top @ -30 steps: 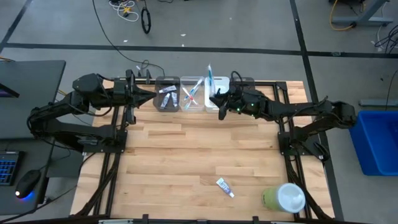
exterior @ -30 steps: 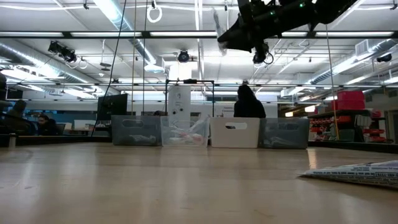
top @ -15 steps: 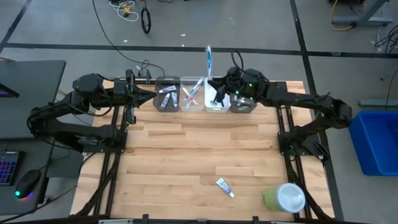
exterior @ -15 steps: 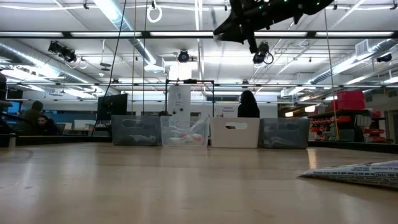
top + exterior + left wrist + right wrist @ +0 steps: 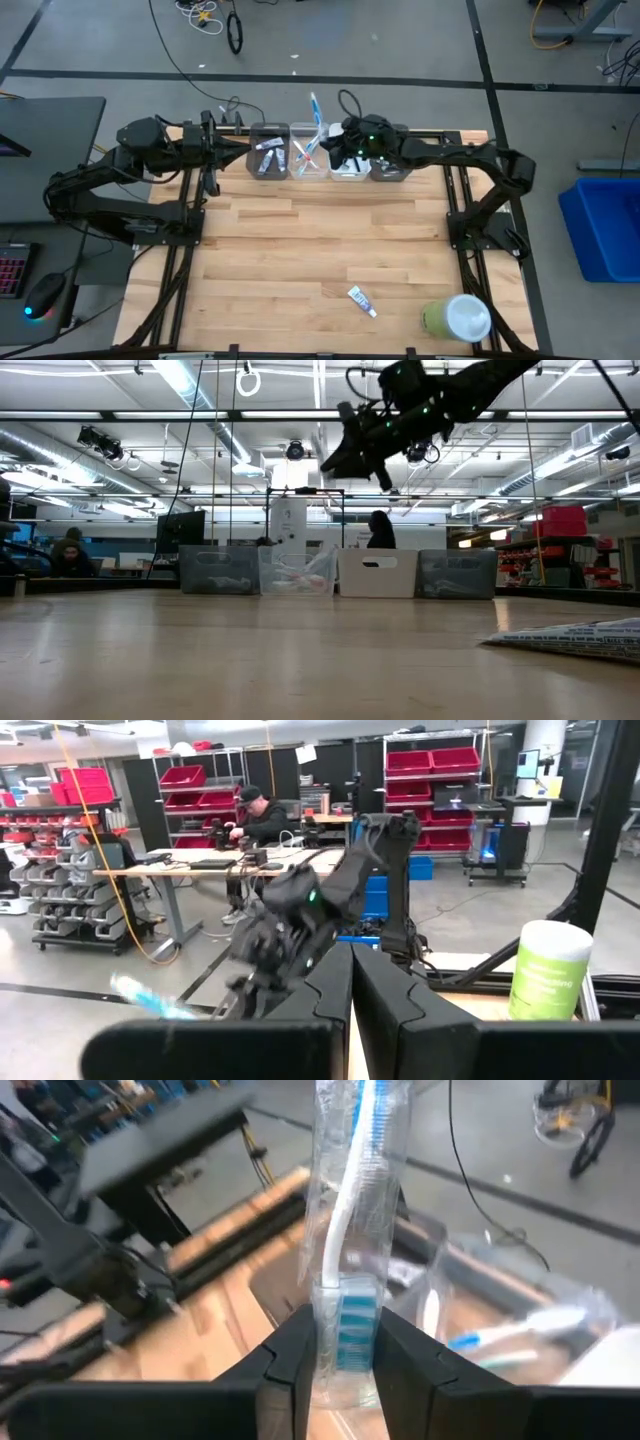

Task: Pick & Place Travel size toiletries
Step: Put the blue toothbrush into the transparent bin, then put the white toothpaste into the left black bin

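My right gripper (image 5: 337,142) hangs above the row of bins at the table's far edge and is shut on a white-and-blue toothbrush in a clear wrapper (image 5: 315,110). Below it stand a clear bin of toothbrushes (image 5: 308,155), a clear bin of white tubes (image 5: 268,152), a white bin (image 5: 349,166) and another clear bin (image 5: 390,168). A small white-blue toothpaste tube (image 5: 362,300) lies flat on the table near the front. My left gripper (image 5: 350,1005) is shut and holds nothing, waiting above the far left corner. My right gripper pinches the wrapped toothbrush between its two fingers at the blue-striped bristle end (image 5: 347,1320). The fingers (image 5: 290,1355) reach in from the table's right. The brush sticks out beyond them with its handle end (image 5: 373,1105) farthest away, lifted clear above the bins.
A large green-and-white round container (image 5: 458,318) stands at the near right corner; the left wrist view also shows this container (image 5: 545,970). Bare wood lies between the bins and the tube. People sit at desks in the room beyond the table.
My right gripper has carried the toothbrush along the far edge toward the table's left, from over the white bin to over the toothbrush bin, sinking a little. The brush has stayed in the hold and now leans leftward.
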You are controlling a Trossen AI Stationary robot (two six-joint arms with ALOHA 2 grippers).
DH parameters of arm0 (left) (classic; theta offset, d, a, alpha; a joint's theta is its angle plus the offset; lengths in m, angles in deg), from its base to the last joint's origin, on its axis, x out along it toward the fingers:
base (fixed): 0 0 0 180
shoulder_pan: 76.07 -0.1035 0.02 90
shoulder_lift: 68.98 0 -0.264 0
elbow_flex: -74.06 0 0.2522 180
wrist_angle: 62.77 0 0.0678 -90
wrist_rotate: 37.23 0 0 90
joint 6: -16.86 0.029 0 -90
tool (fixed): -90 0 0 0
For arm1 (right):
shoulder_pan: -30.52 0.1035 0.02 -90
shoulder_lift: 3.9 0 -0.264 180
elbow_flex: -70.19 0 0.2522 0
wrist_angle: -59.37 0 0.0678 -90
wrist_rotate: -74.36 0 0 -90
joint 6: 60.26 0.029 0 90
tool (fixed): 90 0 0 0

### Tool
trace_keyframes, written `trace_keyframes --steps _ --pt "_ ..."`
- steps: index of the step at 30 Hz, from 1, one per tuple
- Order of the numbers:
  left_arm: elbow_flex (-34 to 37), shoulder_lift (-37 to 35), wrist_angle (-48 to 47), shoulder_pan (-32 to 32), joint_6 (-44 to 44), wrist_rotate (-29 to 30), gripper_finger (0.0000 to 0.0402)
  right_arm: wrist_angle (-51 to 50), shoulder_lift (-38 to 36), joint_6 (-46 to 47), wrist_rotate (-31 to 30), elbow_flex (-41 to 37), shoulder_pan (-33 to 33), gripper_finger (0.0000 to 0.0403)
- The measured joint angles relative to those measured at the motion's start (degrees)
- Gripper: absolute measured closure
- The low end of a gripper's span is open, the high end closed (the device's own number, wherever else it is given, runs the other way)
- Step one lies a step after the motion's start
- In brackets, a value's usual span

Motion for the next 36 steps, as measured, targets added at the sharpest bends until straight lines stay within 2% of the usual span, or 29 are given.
trace_keyframes --steps 11,20,24,31,36 --pt "0.0 -0.02 0.01 0.0 -0.55 -0.02 0.0384 4.14 11.38 7.01 0.97 0.02 -2.76 0.0311" --pt "0.0 0.0 -0.01 0.0 -0.48 -0.02 0.0384 6.93 13.52 7.45 3.1 0.02 -3.49 0.0287" --pt "0.0 0.0 -0.01 0.0 -0.47 -0.02 0.0384 7.71 13.52 4.99 6.41 0.02 -3.53 0.0252" --pt "0.0 -0.01 -0.01 0.0 -0.46 -0.02 0.0384 7.3 13.52 7.23 6.62 0.02 -3.75 0.0163" --pt "0.0 -0.02 -0.01 0.0 -0.46 -0.02 0.0384 6.86 13.52 6.79 7.86 0.02 -3.75 0.0133"
